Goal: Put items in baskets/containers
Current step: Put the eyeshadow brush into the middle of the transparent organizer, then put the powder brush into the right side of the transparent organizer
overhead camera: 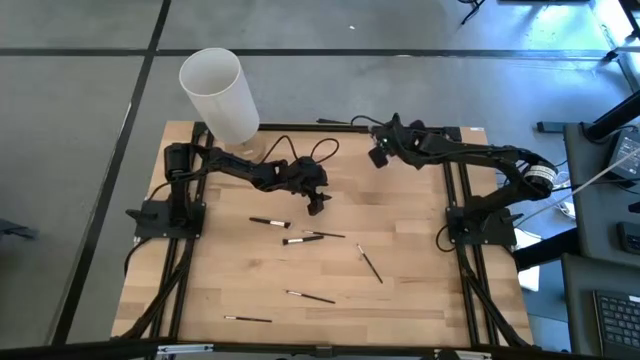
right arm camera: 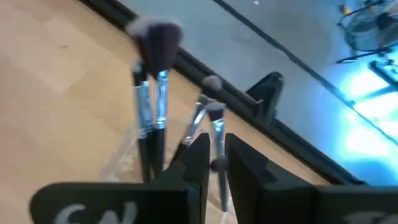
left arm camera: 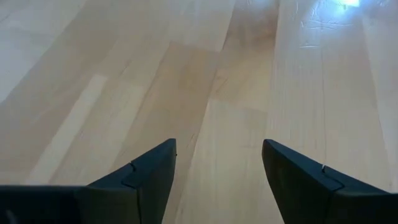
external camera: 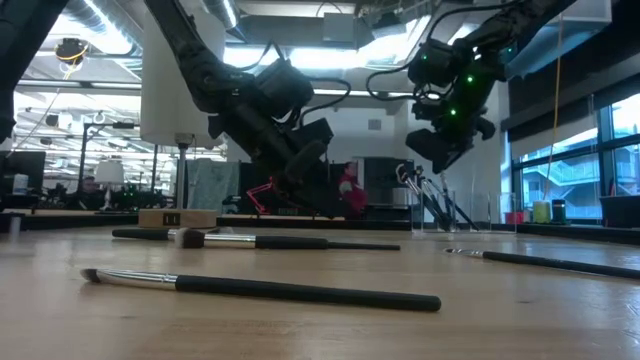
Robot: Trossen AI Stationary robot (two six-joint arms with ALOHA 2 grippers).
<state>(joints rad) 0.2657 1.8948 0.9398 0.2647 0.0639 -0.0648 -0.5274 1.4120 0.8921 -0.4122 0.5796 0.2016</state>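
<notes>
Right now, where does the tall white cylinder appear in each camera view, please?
High view: white cylinder at the table's far left corner.
Low view: upper left, partly behind a dark arm.
Left wrist view: not in it.
Right wrist view: not in it.
Shared landmark: the left arm, beside the cylinder in the high and low views.

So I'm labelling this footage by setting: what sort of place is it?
Probably a robotics lab or workshop: a wooden table with two mounted arms, desks and ceiling strip lights behind, and a keyboard beside it.
</notes>
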